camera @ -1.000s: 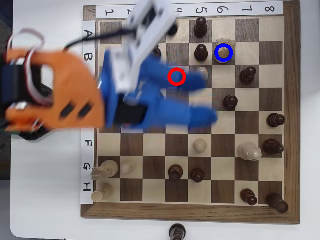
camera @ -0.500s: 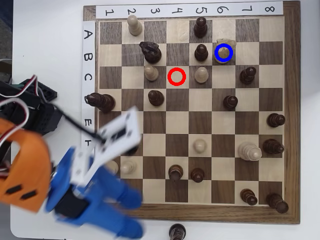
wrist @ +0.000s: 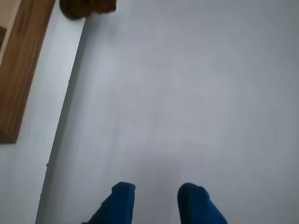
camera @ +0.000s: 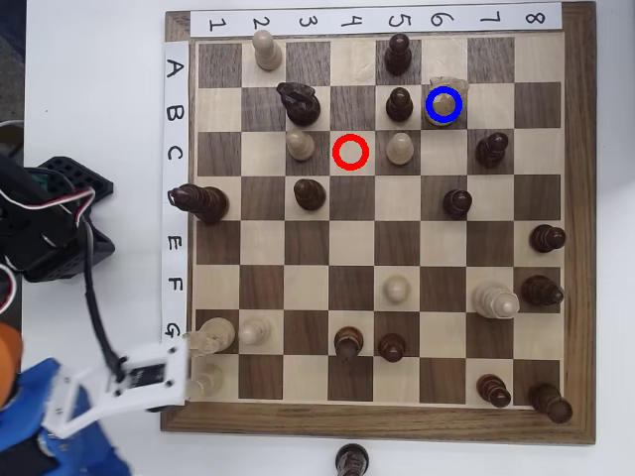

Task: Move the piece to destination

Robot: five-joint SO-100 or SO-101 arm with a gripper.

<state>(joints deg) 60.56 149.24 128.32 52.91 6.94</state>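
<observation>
The piece (camera: 446, 87), a pale cream knight with a notched head, stands on the destination (camera: 444, 105), the square ringed in blue at B6 in the overhead view. My arm's blue body (camera: 45, 431) sits off the board's lower left corner, far from the piece. In the wrist view my gripper (wrist: 158, 195) hangs open over the bare pale surface beyond the table's edge, its two blue fingertips (wrist: 123, 198) apart with nothing between them. Neither the piece nor the destination shows in the wrist view.
A red ring (camera: 350, 152) marks C4. A dark pawn (camera: 400, 102) stands right beside the piece, and many dark and cream pieces dot the chessboard (camera: 382, 424). One dark piece (camera: 351, 461) stands off the board; it also shows as a dark piece (wrist: 86, 7) by the board edge (wrist: 18, 70).
The arm has swung from above the board's upper left, down its left side, to the lower left corner off the board. No chess piece has moved.
</observation>
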